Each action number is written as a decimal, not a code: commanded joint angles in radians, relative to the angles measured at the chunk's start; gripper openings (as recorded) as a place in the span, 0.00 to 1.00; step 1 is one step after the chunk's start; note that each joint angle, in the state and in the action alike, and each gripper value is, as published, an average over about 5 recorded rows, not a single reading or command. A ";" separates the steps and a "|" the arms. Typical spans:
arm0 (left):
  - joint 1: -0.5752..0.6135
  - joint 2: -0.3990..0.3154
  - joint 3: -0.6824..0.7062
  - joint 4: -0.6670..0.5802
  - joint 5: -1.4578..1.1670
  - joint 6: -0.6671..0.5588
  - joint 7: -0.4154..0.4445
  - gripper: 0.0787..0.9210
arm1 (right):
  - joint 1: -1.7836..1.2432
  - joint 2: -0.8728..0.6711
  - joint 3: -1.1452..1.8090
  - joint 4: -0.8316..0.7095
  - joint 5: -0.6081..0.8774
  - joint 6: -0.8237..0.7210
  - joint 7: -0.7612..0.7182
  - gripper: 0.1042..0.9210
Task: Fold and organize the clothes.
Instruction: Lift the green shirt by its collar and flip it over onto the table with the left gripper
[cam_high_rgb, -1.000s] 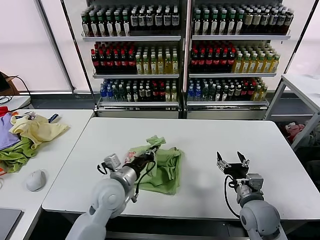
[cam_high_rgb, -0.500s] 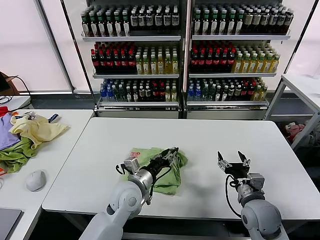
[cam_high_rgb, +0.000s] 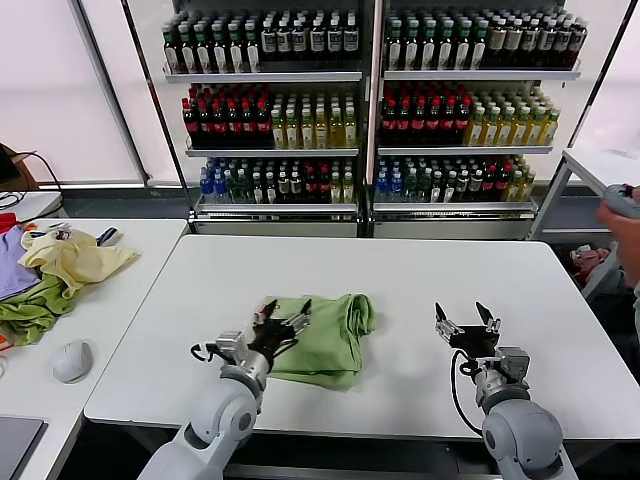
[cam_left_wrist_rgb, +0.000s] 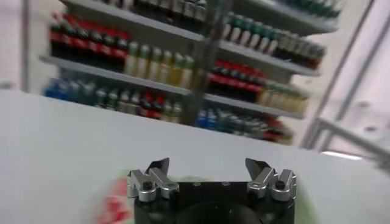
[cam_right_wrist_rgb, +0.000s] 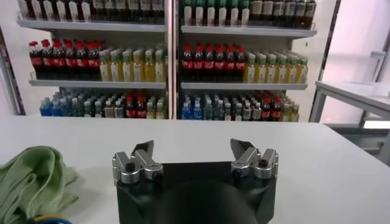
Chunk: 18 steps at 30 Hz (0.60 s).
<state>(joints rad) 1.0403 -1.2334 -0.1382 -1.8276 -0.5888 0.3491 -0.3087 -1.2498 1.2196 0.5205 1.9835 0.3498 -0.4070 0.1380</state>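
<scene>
The light green polo shirt (cam_high_rgb: 330, 335) lies in a folded bundle on the white table (cam_high_rgb: 400, 270), a little left of its middle. My left gripper (cam_high_rgb: 281, 325) hovers low at the shirt's left edge, open and holding nothing. In the left wrist view the gripper (cam_left_wrist_rgb: 207, 165) shows spread fingers with bare table between them, and a blur of the red print (cam_left_wrist_rgb: 113, 207) beside it. My right gripper (cam_high_rgb: 465, 322) rests near the front right of the table, open and empty (cam_right_wrist_rgb: 192, 146). The shirt (cam_right_wrist_rgb: 30, 182) lies well off to its side.
A second table at the left carries a pile of yellow, green and purple garments (cam_high_rgb: 50, 270) and a computer mouse (cam_high_rgb: 72, 360). Bottle shelves (cam_high_rgb: 370, 100) stand behind the table. A side table (cam_high_rgb: 610, 165) and a person's hand (cam_high_rgb: 625, 210) are at the far right.
My left gripper carried a part of the shirt over to the right, let it go, opened, and drew back to the shirt's left edge. The right arm has not moved.
</scene>
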 joint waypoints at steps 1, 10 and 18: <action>0.030 0.045 -0.047 0.130 0.262 0.006 -0.101 0.88 | 0.003 0.005 -0.004 -0.006 -0.004 0.001 0.001 0.88; 0.004 0.046 -0.007 0.132 0.164 0.098 -0.060 0.87 | 0.001 0.015 -0.007 -0.004 -0.013 0.001 0.001 0.88; -0.001 0.057 0.004 0.118 0.065 0.166 -0.010 0.62 | 0.000 0.012 0.001 0.000 -0.011 0.001 0.000 0.88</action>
<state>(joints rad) 1.0384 -1.1881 -0.1355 -1.7270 -0.4598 0.4346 -0.3473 -1.2497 1.2318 0.5190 1.9818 0.3378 -0.4066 0.1383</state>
